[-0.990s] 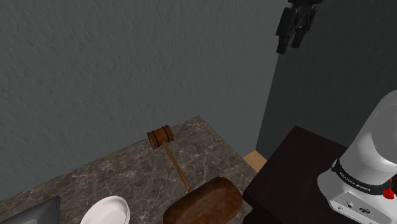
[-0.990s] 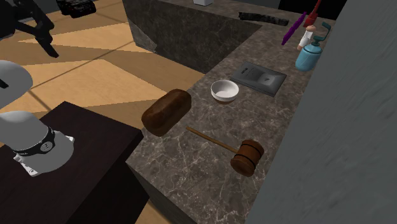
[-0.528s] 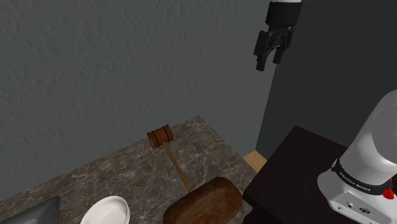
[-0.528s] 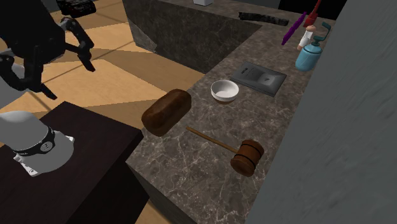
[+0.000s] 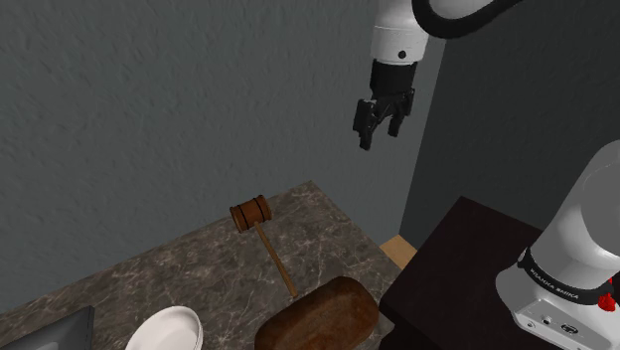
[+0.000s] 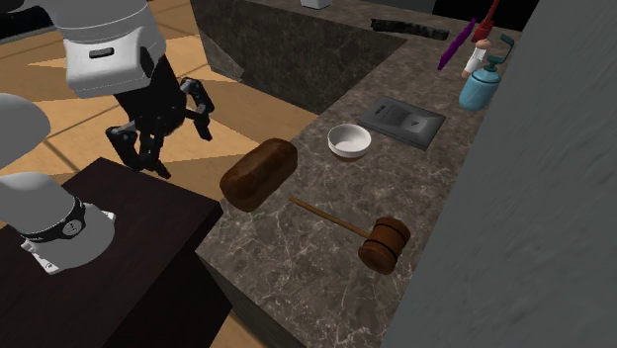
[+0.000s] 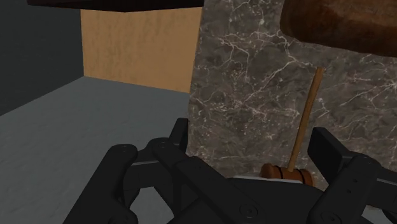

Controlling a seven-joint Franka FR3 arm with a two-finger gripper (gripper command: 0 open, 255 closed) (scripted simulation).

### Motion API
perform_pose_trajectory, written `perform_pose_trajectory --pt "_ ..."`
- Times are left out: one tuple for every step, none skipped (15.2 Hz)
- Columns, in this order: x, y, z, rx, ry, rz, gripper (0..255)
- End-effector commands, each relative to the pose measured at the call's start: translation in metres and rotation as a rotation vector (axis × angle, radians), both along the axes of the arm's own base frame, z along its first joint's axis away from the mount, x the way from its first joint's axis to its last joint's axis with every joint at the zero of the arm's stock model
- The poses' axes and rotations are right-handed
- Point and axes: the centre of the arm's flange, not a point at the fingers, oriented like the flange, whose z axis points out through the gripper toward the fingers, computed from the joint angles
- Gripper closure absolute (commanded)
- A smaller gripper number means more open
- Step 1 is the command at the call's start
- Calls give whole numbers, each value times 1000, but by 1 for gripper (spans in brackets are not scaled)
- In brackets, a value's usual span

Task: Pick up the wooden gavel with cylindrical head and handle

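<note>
A grey wall (image 5: 149, 99) (image 6: 534, 227) was seen along the back of a dark, veined bench (image 5: 199, 268) (image 6: 297, 267) (image 7: 242, 76), and a wooden floor (image 6: 148, 79) (image 7: 137, 48) was seen beyond the bench's open edge. A dark stand (image 5: 457, 268) (image 6: 129, 227) was set just beside the end of the bench, and the white arm (image 5: 397, 35) (image 6: 104, 44) was raised above it.

On the bench, a brown loaf (image 5: 320, 316) (image 6: 259, 173) (image 7: 343, 22) was laid near the edge by the stand. A grey tray (image 6: 400, 121) was set further along. A white bowl (image 5: 167, 330) (image 6: 350, 140) was placed between the tray and the loaf. A blue bottle (image 6: 480, 84) was stood near the wall past the tray.

The gavel (image 5: 250, 213) (image 6: 381, 240) (image 7: 307, 111) was laid flat on the bench. Its brown head was turned on its side close to the wall. Its thin handle was pointed away from the wall towards the loaf, and its end was stopped just short of the loaf.

The claw (image 5: 378, 134) (image 6: 173, 148) (image 7: 252, 137) was held in the air, well apart from the gavel, and was pointed downward. Its fingers (image 7: 179, 130) were spread wide, and nothing was gripped between them. In the wrist view, the gavel's head was seen on the bench in the gap between the two fingers, untouched by either.
</note>
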Motion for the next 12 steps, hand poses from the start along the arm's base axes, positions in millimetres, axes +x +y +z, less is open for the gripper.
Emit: perform_pose_trajectory --pt "14 15 -18 -1 -3 -7 0" --pt "21 22 -27 -2 -3 -10 0" --pt "27 29 -37 -3 -4 -14 0" --pt "33 35 -46 -4 -4 -17 0" --pt "40 42 -56 -5 -5 -20 0" --pt "46 49 -65 -7 -5 -24 0" --pt "53 55 -75 -8 -5 -27 0" --pt "59 62 -85 -9 -6 -30 0" --pt "66 68 -94 -10 -6 -34 0" --pt "72 75 -104 -11 -7 -37 0" --pt "79 81 -113 -12 -7 -40 0" --pt "86 87 -123 -13 -7 -44 0"
